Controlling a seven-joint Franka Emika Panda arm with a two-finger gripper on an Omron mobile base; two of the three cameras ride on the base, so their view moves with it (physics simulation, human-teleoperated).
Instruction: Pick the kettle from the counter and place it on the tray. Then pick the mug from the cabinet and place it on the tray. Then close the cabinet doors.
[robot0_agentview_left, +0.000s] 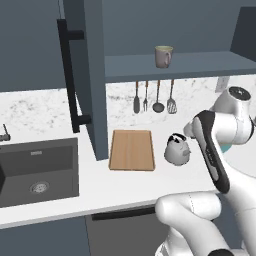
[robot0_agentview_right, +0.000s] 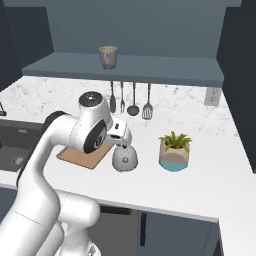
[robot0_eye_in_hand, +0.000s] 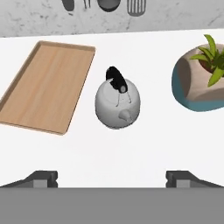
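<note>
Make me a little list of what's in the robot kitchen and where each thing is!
kettle: on the counter, beside the tray, not on it
tray: bare
mug: upright on the cabinet shelf
cabinet door: open
plant pot: on the kettle's other side
gripper: open, above the kettle, holding nothing

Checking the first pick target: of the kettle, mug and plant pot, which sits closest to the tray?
The kettle, standing on the counter just beside the tray; the plant pot lies farther off, the mug up on the cabinet shelf.

Plant pot (robot0_eye_in_hand: 199, 83) cut by hand view's right edge.
</note>
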